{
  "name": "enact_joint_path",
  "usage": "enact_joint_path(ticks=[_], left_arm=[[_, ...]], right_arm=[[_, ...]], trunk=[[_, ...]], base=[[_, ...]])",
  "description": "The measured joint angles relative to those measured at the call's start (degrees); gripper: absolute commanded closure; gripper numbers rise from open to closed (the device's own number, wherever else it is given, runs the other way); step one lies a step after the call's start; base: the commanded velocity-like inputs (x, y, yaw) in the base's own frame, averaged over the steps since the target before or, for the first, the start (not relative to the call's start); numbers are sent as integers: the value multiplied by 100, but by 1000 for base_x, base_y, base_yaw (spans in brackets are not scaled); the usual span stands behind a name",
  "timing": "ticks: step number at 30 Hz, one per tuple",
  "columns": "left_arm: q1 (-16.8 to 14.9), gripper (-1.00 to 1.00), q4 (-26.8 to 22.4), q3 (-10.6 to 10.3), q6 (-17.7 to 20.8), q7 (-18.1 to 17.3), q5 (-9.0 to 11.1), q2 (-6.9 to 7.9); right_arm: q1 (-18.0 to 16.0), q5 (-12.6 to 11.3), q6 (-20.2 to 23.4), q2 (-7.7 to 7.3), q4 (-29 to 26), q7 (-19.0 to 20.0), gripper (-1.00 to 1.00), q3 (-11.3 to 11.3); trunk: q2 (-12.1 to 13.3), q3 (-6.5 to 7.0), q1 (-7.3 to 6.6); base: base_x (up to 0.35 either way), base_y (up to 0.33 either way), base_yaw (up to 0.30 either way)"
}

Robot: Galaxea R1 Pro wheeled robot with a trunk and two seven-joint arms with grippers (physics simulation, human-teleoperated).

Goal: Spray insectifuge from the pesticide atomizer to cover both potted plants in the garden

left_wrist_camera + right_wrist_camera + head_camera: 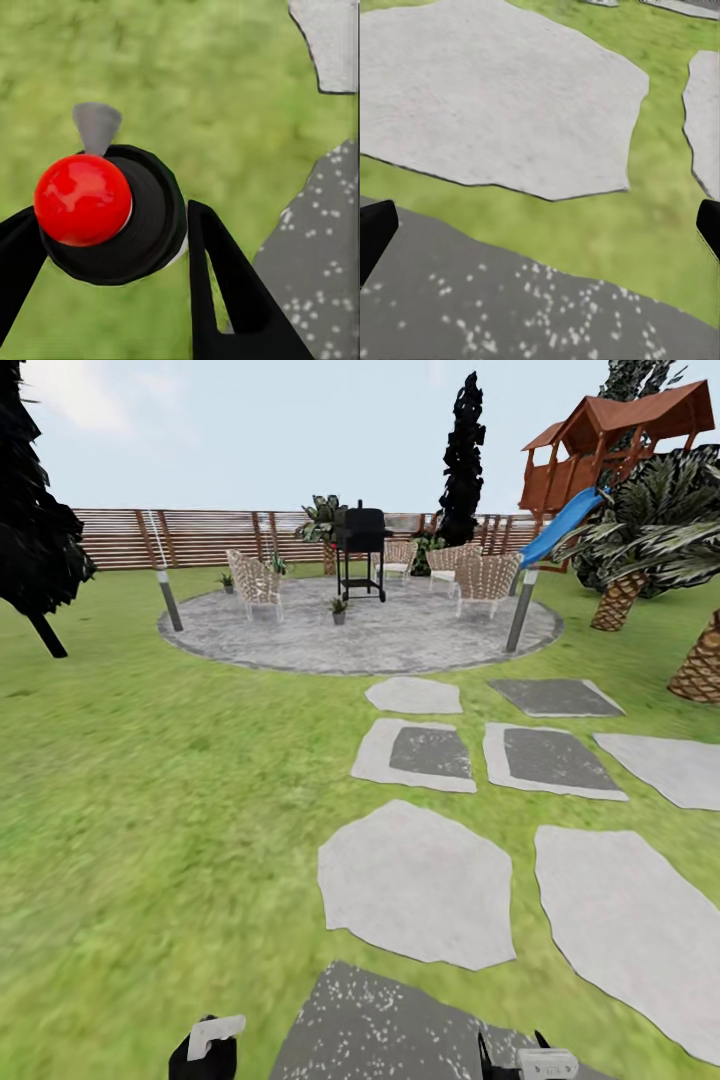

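Two small potted plants (339,607) (227,580) are seen far ahead in the garden (150,780), one near the middle of the round patio (400,645) before a black grill (362,550), one at its far left edge by a wicker chair (255,585). The pesticide atomizer is seen close up between the left gripper's jaws. Stepping stones (415,880) lead to the patio, and two posts (520,615) flank it. The right gripper (540,225) is held low with jaws released. The left gripper (205,1050) straddles the atomizer's red knob and black top (82,199), and its grip cannot be told.
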Motion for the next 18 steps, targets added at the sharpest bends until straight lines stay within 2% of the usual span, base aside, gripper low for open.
enact_joint_path(ticks=[18], left_arm=[[0,100,9,0,1,0,-3,0]], right_arm=[[0,-8,0,0,-9,-7,-100,-7]], trunk=[[0,0,0]], base=[[297,-117,0]])
